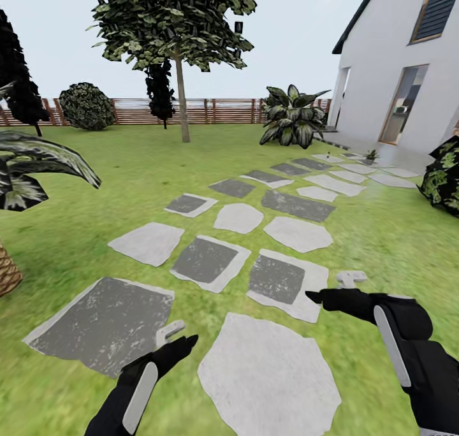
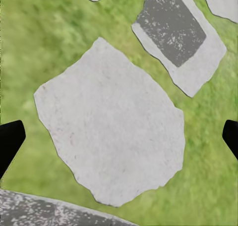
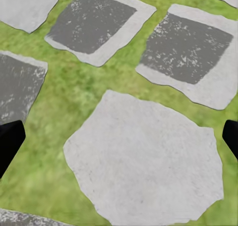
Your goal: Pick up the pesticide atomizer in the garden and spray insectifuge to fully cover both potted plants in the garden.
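Note:
I am in the garden, over a path of stepping stones (image 1: 268, 372) set in the lawn. The pesticide atomizer is out of view. Far ahead, near the paving by the house, a small rosette of green leaves (image 1: 371, 155) looks like one of the potted plants; it is too small to make out its pot. My left gripper (image 1: 176, 336) (image 2: 119, 137) is open and empty above a pale stone (image 2: 109, 122). Over the same pale stone (image 3: 144, 161), my right gripper (image 1: 333, 287) (image 3: 119, 139) is also open and empty.
A palm (image 1: 25, 168) with a scaly trunk stands close on the left. A thin tree (image 1: 182, 98) and a big striped-leaf bush (image 1: 293, 117) stand ahead before a wooden fence (image 1: 217, 111). The white house (image 1: 401, 72) and a dark bush (image 1: 443, 178) are on the right.

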Available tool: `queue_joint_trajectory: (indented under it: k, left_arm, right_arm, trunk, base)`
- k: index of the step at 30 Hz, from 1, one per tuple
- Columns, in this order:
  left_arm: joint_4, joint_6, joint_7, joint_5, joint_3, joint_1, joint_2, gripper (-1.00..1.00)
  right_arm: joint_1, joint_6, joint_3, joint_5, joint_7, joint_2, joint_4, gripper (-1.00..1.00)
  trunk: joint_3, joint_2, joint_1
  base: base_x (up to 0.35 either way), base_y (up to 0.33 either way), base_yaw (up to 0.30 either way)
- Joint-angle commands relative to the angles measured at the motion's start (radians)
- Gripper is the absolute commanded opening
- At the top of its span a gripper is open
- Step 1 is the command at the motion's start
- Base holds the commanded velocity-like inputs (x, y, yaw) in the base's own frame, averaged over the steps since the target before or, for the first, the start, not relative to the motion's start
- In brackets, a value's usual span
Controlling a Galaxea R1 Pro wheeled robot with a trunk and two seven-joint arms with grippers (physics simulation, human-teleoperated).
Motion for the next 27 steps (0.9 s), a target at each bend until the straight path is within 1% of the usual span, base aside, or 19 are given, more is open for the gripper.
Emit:
queue_joint_trajectory:
  k: [1, 6, 18, 22, 27]
  left_arm:
    - [0.001, 0.005, 0.005, 0.01, 0.002, 0.0, -0.001, 1.0]
    - [0.006, 0.003, 0.006, 0.008, 0.001, 0.0, 0.0, 1.0]
    - [0.021, 0.004, 0.003, 0.011, 0.001, 0.0, 0.001, 1.0]
    - [0.026, 0.004, 0.003, 0.012, 0.001, 0.0, 0.001, 1.0]
    - [0.028, 0.005, -0.005, 0.013, 0.0, 0.0, 0.001, 1.0]
  right_arm:
    - [-0.001, 0.006, 0.0, -0.008, -0.003, 0.0, -0.001, 1.0]
    - [-0.003, 0.006, 0.001, -0.008, -0.003, 0.002, -0.001, 1.0]
    - [-0.003, 0.006, 0.001, -0.008, -0.003, 0.002, -0.001, 1.0]
    - [-0.002, 0.006, 0.001, -0.008, -0.003, 0.002, -0.001, 1.0]
    - [-0.002, 0.006, -0.001, -0.008, -0.003, 0.001, -0.001, 1.0]
  trunk:
    - [-0.001, -0.001, 0.001]
    - [-0.001, -0.001, 0.001]
    - [-0.001, -0.001, 0.001]
    - [-0.001, -0.001, 0.001]
    - [-0.001, -0.001, 0.001]
  base:
    - [0.337, 0.09, -0.038]
    - [0.339, 0.085, -0.163]
    - [0.337, 0.105, -0.252]
    - [0.314, 0.192, -0.109]
    - [0.296, 0.227, -0.025]
